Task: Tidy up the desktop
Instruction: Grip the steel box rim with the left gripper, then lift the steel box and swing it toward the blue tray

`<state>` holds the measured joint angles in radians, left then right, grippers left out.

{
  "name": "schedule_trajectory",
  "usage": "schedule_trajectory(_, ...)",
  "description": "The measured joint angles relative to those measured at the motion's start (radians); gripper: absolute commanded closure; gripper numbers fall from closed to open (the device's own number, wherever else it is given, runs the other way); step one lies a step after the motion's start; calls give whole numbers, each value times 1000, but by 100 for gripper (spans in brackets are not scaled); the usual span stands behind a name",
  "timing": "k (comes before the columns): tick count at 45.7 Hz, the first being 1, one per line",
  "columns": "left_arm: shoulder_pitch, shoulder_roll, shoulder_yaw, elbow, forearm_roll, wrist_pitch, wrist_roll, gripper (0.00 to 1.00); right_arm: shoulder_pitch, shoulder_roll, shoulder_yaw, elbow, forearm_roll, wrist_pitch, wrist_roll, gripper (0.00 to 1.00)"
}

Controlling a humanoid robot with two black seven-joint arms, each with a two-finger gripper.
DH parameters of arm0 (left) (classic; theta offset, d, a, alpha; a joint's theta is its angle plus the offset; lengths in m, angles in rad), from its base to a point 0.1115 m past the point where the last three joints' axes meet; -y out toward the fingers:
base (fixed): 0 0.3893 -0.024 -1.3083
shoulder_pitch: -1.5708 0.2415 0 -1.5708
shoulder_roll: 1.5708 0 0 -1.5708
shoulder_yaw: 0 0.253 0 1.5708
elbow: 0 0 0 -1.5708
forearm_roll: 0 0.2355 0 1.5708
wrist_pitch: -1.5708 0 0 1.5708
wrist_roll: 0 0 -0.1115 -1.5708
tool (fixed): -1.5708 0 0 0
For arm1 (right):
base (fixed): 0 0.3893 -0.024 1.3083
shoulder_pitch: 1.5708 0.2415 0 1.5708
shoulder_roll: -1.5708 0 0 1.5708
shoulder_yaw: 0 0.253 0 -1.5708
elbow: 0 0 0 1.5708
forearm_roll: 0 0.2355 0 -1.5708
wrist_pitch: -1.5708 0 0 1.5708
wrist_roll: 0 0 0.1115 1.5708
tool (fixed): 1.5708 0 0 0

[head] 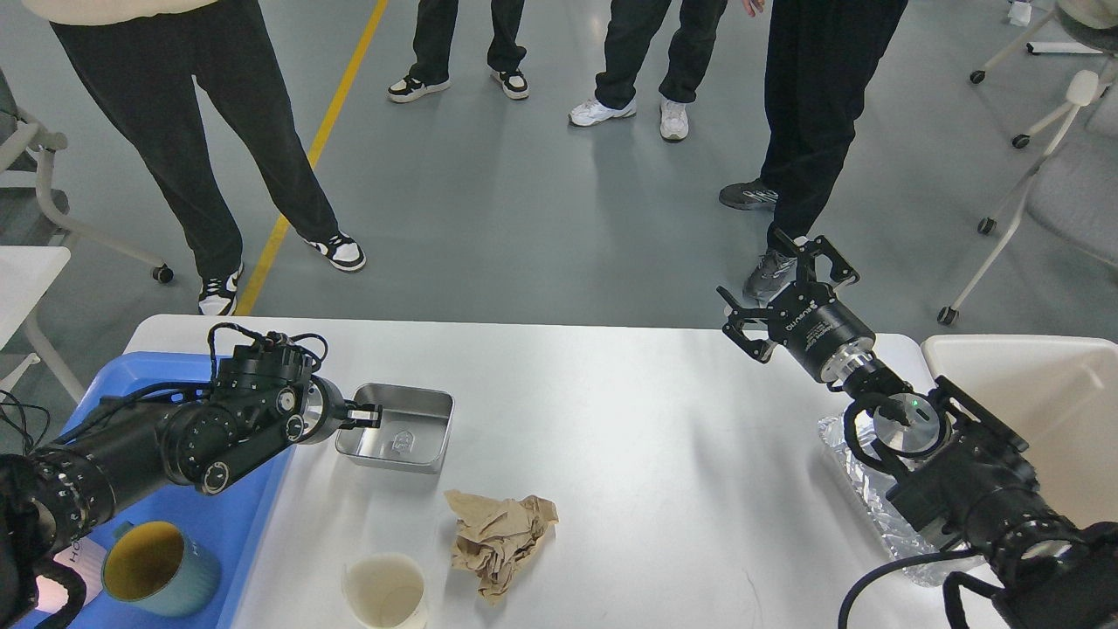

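Note:
The white desktop (655, 419) fills the lower half of the head view. On its left part lie a small steel tray (406, 432), a crumpled brown paper (498, 533) and a white paper cup (384, 594). My left gripper (369, 416) sits low at the steel tray's left rim, its fingers close together; I cannot tell whether they pinch the rim. My right gripper (782, 281) is open and empty, raised over the desktop's far right edge. A crumpled sheet of foil (860, 489) lies under my right arm.
A blue plastic tray (262, 489) on the desktop's left end holds a teal mug (153, 568); my left arm hides most of a pink mug. A white bin (1048, 393) stands at the right. Several people stand beyond the far edge. A small white table (26, 271) is far left.

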<state>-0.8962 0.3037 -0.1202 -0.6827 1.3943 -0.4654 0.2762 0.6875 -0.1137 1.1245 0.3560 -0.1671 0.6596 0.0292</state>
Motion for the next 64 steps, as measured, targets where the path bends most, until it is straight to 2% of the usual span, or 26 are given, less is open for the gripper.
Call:
schedule_trajectory(4,0,-14,26,13,0,8,-12,79,0,-1,0,0,0,0,0,0)
schedule_trajectory(5,0,-22,32,18,0,10,-17,86,0,-2,0,0,0,0,0,0)
schedule_trajectory(9,0,-35,40,32,0,11,-22,100,0,-6,0,0,0,0,0,0)
schedule_trajectory(17,-9,-41,47,49,-4,-1,-31,100,0,-10,0,1,0,0,0,0)
schedule_trajectory(22,-26,-32,41,34,-11,-51,-38,100,0,-11,0,1,0,0,0,0)
schedule_trajectory(25,-53,-15,29,-4,-15,-105,-44,100,0,-11,0,1,0,0,0,0)
schedule_trajectory(32,-167,138,-30,-196,-62,-274,-43,100,1,-12,0,1,0,0,-1,0)
schedule_trajectory(36,-252,239,-103,-315,-104,-401,-32,100,3,-11,0,1,0,-1,-1,0)
schedule_trajectory(40,-329,332,-197,-408,-142,-473,-18,100,3,-9,-1,3,0,-2,-1,0)
schedule_trajectory(46,-412,427,-337,-477,-188,-493,12,100,3,-10,-2,27,0,-14,-2,0)
schedule_trajectory(52,-444,462,-424,-488,-200,-494,24,100,2,-12,-2,41,-1,-24,-1,0)
schedule_trajectory(64,-418,512,-447,-487,-199,-495,26,100,2,-12,-2,43,-1,-30,-3,0)
